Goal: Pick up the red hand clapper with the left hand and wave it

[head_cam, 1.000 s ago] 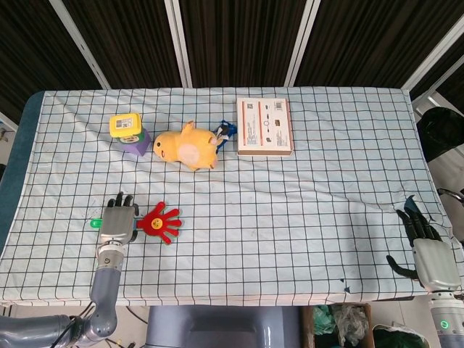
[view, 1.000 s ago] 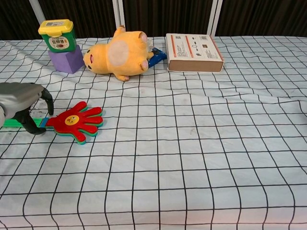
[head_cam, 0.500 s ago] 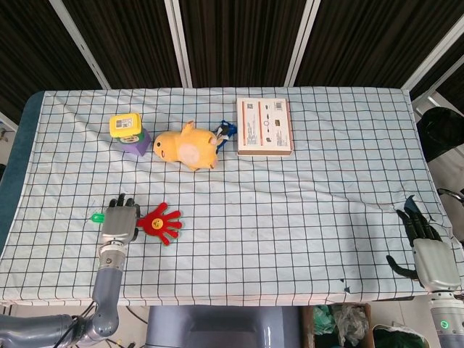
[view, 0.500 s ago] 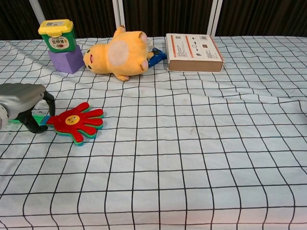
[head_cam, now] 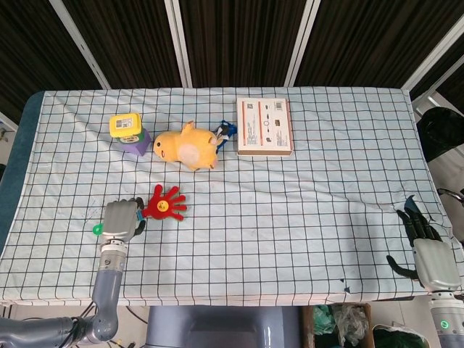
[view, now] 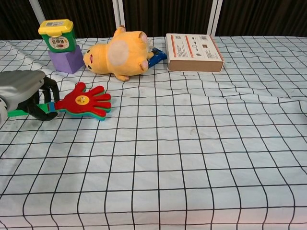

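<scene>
Left hand (head_cam: pixel 121 220) grips the green handle of the red hand clapper (head_cam: pixel 166 204), fingers (view: pixel 42 103) curled around it. The clapper sits at the near-left of the worktop (head_cam: pixel 304 217), its red palm apparently just clear of the checked cloth. Right hand (head_cam: pixel 428 255) hovers at the near-right edge, fingers apart, holding nothing.

Risks: the grip sits near the top of a thin handle, so a brisk wave could twist or slip it. A wide swing may strike the yellow plush toy (head_cam: pixel 185 148) or the yellow-lidded jar (head_cam: pixel 125 125) nearby.
</scene>
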Robot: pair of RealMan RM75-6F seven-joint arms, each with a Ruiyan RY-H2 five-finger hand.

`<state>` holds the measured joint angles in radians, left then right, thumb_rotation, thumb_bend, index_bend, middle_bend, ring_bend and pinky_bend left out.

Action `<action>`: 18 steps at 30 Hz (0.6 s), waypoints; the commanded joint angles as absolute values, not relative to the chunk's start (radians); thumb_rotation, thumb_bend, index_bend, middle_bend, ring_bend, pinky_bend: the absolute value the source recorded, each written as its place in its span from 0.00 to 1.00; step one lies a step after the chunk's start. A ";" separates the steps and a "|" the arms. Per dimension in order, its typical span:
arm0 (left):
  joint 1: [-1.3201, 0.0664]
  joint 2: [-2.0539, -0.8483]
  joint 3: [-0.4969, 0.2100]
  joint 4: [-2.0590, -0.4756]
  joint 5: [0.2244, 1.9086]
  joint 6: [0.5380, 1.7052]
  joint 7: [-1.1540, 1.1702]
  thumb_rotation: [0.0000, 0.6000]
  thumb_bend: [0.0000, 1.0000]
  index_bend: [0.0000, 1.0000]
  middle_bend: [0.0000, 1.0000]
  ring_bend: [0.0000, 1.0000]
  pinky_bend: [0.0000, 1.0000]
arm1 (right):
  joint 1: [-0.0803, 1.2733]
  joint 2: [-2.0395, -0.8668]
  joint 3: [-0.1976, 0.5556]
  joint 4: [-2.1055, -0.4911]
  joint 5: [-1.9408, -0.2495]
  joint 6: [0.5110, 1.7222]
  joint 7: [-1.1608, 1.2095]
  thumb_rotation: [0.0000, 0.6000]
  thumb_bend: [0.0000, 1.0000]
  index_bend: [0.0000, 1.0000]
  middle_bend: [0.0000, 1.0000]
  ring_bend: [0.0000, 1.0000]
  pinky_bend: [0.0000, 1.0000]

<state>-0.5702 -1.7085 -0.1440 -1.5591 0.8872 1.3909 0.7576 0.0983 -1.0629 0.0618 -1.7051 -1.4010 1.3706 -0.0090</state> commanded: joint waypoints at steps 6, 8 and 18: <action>-0.545 -1.712 -0.124 -1.540 1.088 1.421 0.571 1.00 0.58 0.71 0.72 0.61 0.68 | 0.098 -1.062 0.062 -1.707 -1.397 1.369 -0.013 1.00 0.23 0.00 0.00 0.00 0.15; -0.540 -1.706 -0.118 -1.546 1.136 1.427 0.525 1.00 0.58 0.71 0.73 0.62 0.68 | 0.098 -1.062 0.063 -1.708 -1.396 1.369 -0.013 1.00 0.23 0.00 0.00 0.00 0.15; -0.514 -1.656 -0.085 -1.627 1.387 1.506 0.353 1.00 0.58 0.72 0.74 0.63 0.69 | 0.098 -1.062 0.064 -1.709 -1.393 1.370 -0.014 1.00 0.23 0.00 0.00 0.00 0.15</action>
